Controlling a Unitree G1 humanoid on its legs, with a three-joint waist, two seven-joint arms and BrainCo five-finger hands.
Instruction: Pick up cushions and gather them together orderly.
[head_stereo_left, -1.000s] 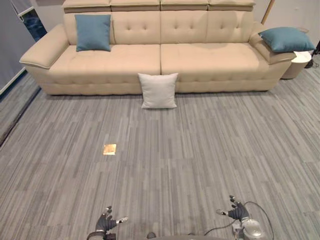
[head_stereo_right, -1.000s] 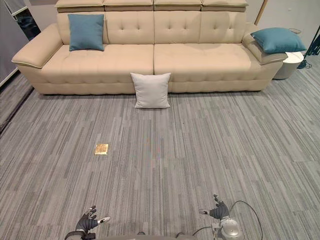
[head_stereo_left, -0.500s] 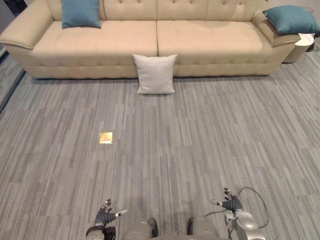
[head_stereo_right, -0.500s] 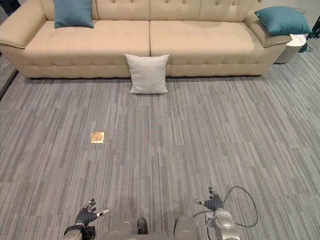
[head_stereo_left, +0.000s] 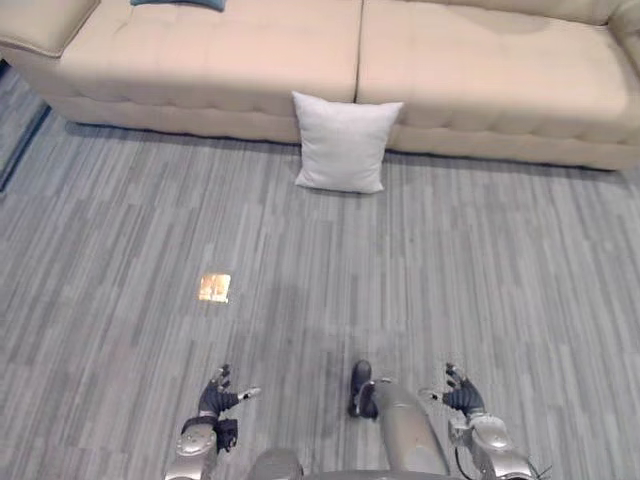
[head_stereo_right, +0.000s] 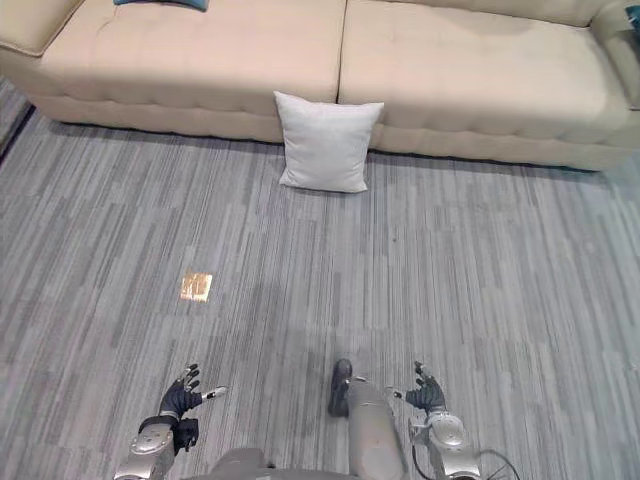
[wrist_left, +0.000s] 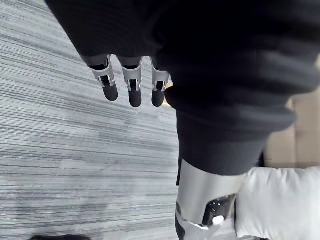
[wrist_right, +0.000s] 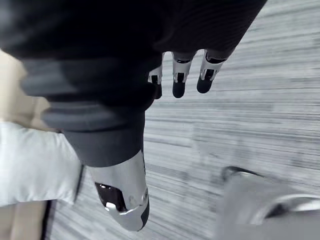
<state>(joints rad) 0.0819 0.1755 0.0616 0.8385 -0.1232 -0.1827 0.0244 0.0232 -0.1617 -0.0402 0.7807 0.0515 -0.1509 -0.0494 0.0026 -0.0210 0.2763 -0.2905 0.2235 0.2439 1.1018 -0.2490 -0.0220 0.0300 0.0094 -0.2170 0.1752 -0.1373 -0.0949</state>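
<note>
Left hand (head_stereo_left: 213, 398) is showing a dark ribbed cover over its back and wrist; silver fingers (wrist_left: 131, 86) are ending in dark tips. Right hand (head_stereo_left: 461, 397) is wearing the same, on a silver-grey arm (head_stereo_left: 497, 458).

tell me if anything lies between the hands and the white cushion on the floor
Nothing visible does. Open carpet runs from the left hand and right hand to the cushion, which leans on the sofa front. A small gold plate lies flat on the floor, left of the path.
</note>
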